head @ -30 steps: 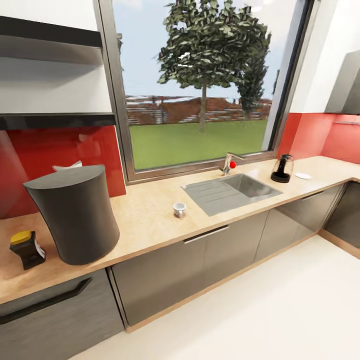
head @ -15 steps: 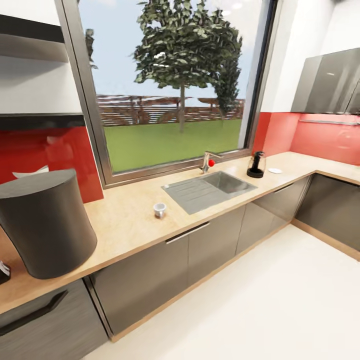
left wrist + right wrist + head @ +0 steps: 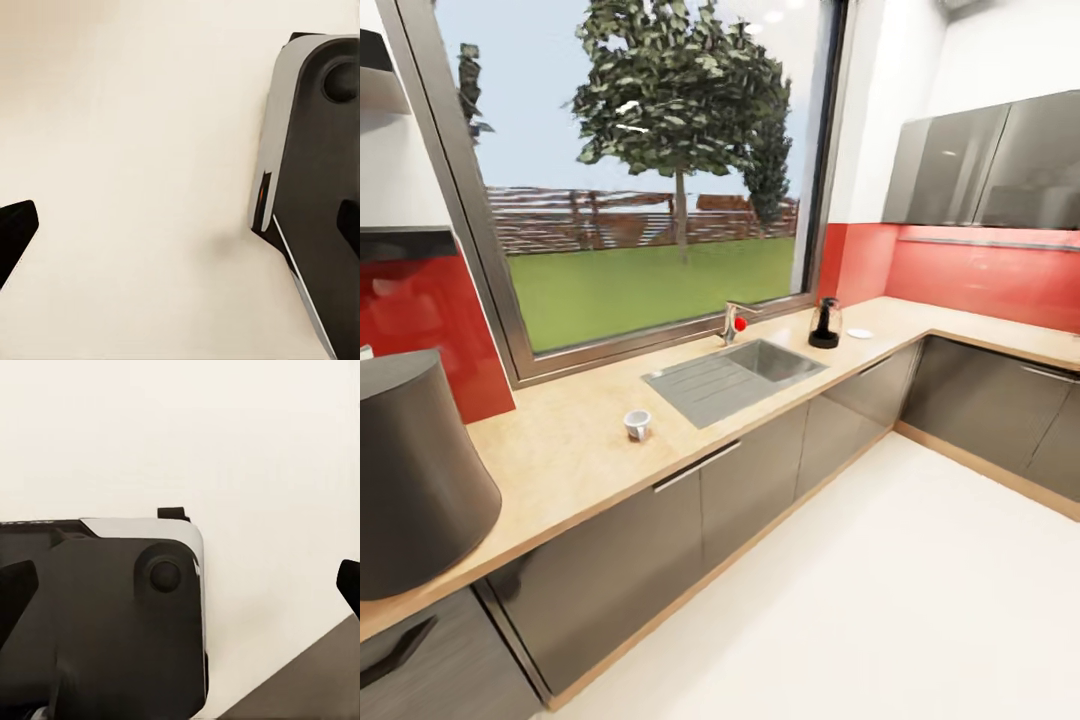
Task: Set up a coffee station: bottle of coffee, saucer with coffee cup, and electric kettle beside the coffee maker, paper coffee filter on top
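The dark-grey coffee maker (image 3: 410,470) stands on the wood-grain kitchen countertop (image 3: 560,455), cut off by the head view's left edge. The white coffee cup (image 3: 637,424) sits alone on the counter, left of the sink. The electric kettle (image 3: 824,324) stands right of the sink, with the white saucer (image 3: 860,333) just beyond it. A corner of the kitchen shelf (image 3: 400,242) shows at upper left. The bottle of coffee is out of view. My left gripper (image 3: 180,229) and right gripper (image 3: 180,585) hang open over pale floor, holding nothing.
An inset steel sink (image 3: 735,375) with a tap (image 3: 732,320) lies under the big window. The counter turns a corner at the right under grey wall cabinets (image 3: 980,165). Pale floor (image 3: 860,600) spreads before the cabinet fronts. My own base (image 3: 315,187) shows beside the grippers.
The head camera has swung to the right, so the whole picture has slid left. The bottle of coffee has left the frame and the coffee maker is now cropped. Nothing on the counter has moved.
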